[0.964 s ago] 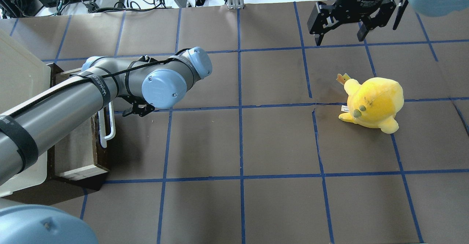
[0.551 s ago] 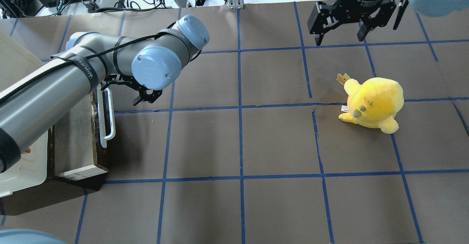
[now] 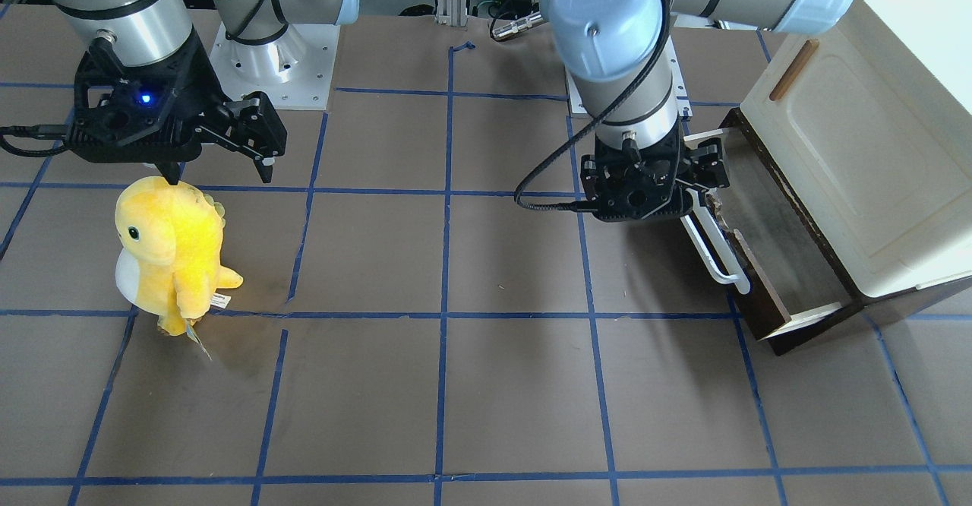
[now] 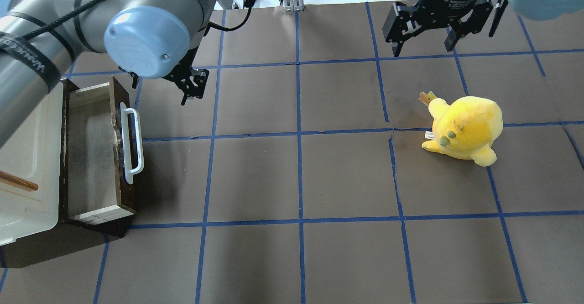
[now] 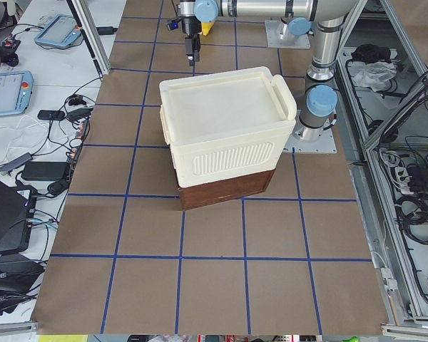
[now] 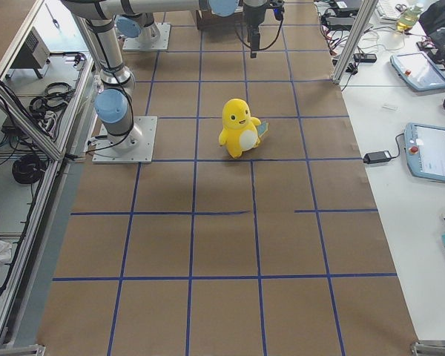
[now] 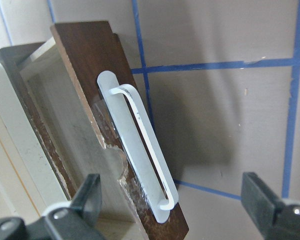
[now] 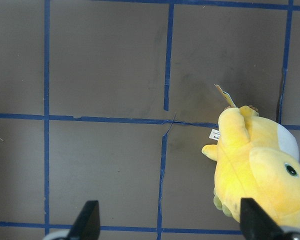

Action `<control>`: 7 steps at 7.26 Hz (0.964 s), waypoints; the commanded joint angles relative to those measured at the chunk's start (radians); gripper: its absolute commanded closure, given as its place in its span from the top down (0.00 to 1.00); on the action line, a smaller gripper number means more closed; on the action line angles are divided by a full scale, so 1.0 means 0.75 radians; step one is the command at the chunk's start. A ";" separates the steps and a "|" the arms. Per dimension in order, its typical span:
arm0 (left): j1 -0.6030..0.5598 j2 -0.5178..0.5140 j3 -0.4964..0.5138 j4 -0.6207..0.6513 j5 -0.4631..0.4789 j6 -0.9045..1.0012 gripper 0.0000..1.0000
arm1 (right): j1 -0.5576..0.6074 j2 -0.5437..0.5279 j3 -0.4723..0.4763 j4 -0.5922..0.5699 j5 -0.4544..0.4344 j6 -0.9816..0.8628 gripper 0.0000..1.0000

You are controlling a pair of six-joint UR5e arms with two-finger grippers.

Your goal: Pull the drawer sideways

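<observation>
The dark brown drawer (image 4: 93, 151) stands pulled out of its cabinet at the table's left, with its pale inside showing. Its long white bar handle (image 4: 132, 144) runs along the chipped front. It also shows in the front view (image 3: 748, 251) and the left wrist view (image 7: 87, 62), handle (image 7: 140, 150) included. My left gripper (image 4: 162, 85) is open and empty. It hovers beyond the handle's far end, apart from it. My right gripper (image 4: 423, 48) is open and empty, at the far right, above the table.
A cream plastic bin sits over the drawer's housing. A yellow plush toy (image 4: 465, 128) stands on the right half of the table, just on the near side of my right gripper. Blue tape lines grid the brown table.
My left arm has risen and drawn back from the handle toward the far side of the table, uncovering the drawer. The drawer, the toy and my right gripper have not moved.
</observation>
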 commanded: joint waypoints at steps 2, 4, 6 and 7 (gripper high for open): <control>0.094 0.173 0.015 0.065 -0.281 0.261 1.00 | 0.000 0.000 0.000 0.000 0.000 0.000 1.00; 0.131 0.270 -0.003 0.063 -0.381 0.298 1.00 | 0.000 0.000 0.000 0.000 0.000 0.000 1.00; 0.189 0.288 -0.027 0.060 -0.436 0.308 1.00 | 0.000 0.000 0.000 0.000 0.000 0.000 1.00; 0.213 0.301 -0.031 0.062 -0.485 0.320 1.00 | 0.000 0.000 0.000 0.000 0.000 0.000 1.00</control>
